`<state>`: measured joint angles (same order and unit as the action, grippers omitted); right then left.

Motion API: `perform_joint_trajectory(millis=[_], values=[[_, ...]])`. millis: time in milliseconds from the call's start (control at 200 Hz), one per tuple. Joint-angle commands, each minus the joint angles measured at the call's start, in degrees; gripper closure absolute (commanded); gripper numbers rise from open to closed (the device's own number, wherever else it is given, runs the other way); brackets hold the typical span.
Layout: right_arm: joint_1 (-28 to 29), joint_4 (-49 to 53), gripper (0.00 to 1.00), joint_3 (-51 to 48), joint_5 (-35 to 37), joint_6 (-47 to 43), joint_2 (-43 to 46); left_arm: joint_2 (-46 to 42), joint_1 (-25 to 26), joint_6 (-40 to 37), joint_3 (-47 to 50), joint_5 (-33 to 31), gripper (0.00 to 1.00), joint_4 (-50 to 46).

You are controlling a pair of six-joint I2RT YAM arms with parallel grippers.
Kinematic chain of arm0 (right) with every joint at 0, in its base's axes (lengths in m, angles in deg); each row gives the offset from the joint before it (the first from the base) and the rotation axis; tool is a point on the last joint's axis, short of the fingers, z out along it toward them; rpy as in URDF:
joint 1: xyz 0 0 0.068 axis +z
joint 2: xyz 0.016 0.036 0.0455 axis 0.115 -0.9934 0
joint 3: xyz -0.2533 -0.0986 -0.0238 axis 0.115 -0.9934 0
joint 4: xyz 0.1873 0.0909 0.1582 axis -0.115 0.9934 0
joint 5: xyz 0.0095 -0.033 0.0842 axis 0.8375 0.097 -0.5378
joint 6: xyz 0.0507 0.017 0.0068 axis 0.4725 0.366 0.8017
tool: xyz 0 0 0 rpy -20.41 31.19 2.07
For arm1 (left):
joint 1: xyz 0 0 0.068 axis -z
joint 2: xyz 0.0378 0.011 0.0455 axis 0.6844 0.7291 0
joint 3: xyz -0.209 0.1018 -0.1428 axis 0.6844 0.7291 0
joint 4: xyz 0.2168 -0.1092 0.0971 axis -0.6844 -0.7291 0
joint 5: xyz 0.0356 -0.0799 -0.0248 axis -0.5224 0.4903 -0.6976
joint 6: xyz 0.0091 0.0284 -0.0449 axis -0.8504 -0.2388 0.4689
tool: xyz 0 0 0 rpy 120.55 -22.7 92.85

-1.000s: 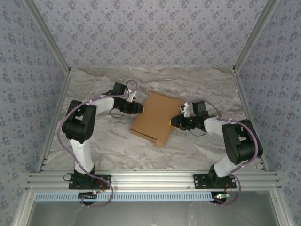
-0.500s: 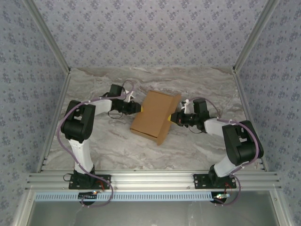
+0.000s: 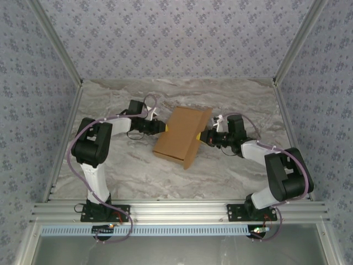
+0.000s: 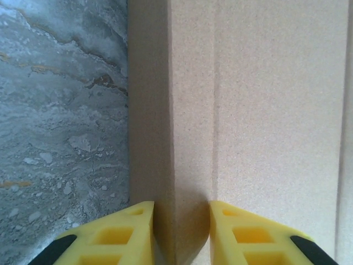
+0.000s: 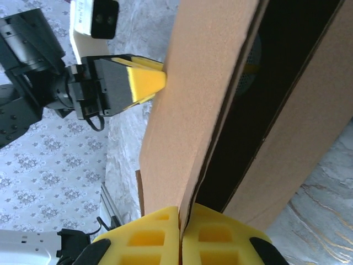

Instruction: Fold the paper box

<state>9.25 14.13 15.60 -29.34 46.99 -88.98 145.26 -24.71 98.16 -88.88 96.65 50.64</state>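
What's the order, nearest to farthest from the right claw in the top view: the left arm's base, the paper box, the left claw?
1. paper box, gripped by the right claw itself.
2. left claw, across the box at its left edge.
3. left arm's base, far off at bottom left.

Top view — high behind the arm bases, looking down on the table. 2 wrist views sit close against the box from opposite sides; the right one faces the left gripper.

The paper box runs past the left wrist view's top and right edges.
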Motion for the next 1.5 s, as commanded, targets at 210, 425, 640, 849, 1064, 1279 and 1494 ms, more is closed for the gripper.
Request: perform_joint_trajectory(millis=[210, 425, 640, 849, 1064, 1279, 1494], values=[[1.36, -0.56, 0.93, 2.81, 1.53, -2.31, 4.31, 2.08, 3.54, 0.75, 2.08, 2.83, 0.74, -3.37], [1.62, 0.28, 0.93, 3.12, 2.48, -2.05, 5.54, 2.91, 4.02, 1.19, 1.83, 3.01, 0.74, -2.69], [2.41, 0.71, 0.92, 3.96, 3.75, -1.72, 5.94, 3.67, 4.17, 2.75, 2.03, 3.58, 0.74, -0.62], [2.96, 1.84, 0.92, 5.36, 5.68, -1.78, 5.84, 4.45, 4.72, 3.98, 2.09, 4.17, 0.75, 1.13], [4.04, 4.94, 0.92, 7.4, 8.55, -1.78, 4.94, 5.43, 5.24, 5.39, 1.62, 4.68, 0.75, 2.94], [5.32, 11.37, 0.91, 9.83, 14.16, -2.22, 3.28, 6.79, 5.34, 6.11, 0.53, 4.51, 0.75, 3.47], [7.25, 13.35, 0.91, 10.63, 18.76, -1.86, 0.94, 7.9, 4.97, 7.3, -0.64, 3.12, 0.75, 3.92]])
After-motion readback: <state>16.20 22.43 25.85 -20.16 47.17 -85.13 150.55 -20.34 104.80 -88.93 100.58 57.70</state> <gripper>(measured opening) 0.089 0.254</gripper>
